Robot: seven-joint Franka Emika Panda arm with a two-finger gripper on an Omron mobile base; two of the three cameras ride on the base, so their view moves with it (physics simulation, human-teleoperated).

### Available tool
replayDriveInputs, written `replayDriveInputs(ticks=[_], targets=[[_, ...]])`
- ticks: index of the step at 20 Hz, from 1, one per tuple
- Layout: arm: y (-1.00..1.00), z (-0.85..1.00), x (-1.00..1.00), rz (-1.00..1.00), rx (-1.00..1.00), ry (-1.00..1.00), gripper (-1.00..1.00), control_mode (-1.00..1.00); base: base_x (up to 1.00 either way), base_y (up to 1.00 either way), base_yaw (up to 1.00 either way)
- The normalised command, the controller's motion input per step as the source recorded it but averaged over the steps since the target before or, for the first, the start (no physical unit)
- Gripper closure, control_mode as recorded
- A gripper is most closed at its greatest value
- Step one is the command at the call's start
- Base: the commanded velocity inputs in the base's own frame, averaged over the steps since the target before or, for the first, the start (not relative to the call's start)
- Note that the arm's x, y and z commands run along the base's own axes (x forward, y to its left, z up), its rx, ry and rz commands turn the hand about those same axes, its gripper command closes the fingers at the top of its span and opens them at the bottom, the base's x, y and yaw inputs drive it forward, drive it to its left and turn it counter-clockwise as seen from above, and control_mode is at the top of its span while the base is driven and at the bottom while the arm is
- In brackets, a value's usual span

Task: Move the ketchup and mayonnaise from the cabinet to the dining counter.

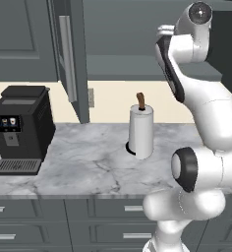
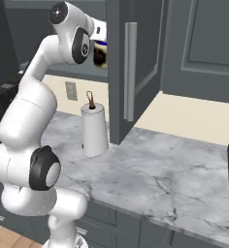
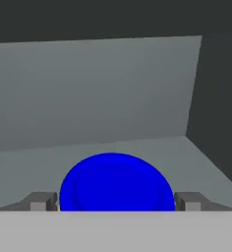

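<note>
The mayonnaise [image 3: 115, 179] shows its round blue lid low in the hand view, standing on the grey inner shelf of the cabinet [image 3: 137, 147]. My gripper [image 3: 117, 201] is shut on it, with one finger tip pressed against each side of the lid. From the right base view the jar [image 2: 101, 55] looks dark, tucked under my raised hand just behind the open cabinet door [image 2: 131, 63]. In the left base view the arm reaches up into the open cabinet [image 1: 137, 66]. The ketchup and the dining counter are out of view.
A white paper-towel roll [image 1: 141, 130] [image 2: 94, 128] stands on the drawer-fronted marble worktop [image 1: 88, 162] below the cabinet. A black coffee machine [image 1: 20, 128] sits at the left. The open door [image 1: 69, 59] juts out over the worktop.
</note>
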Motion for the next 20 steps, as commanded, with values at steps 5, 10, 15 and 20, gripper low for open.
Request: replayDriveInputs(ticks=[5,10,15,20], targets=[[0.02,0.03,-1.00,0.01,0.00,-0.14,1.00,-1.00,0.00,0.00,0.00],[0.06,0.29,-1.00,0.00,0.00,-0.02,1.00,-1.00,0.00,0.00,0.00],[0.10,0.15,-1.00,0.00,0.00,0.00,1.00,-1.00,0.00,0.00,0.00],[0.18,0.00,-1.00,0.00,0.00,0.01,1.00,-1.00,0.00,0.00,0.00]])
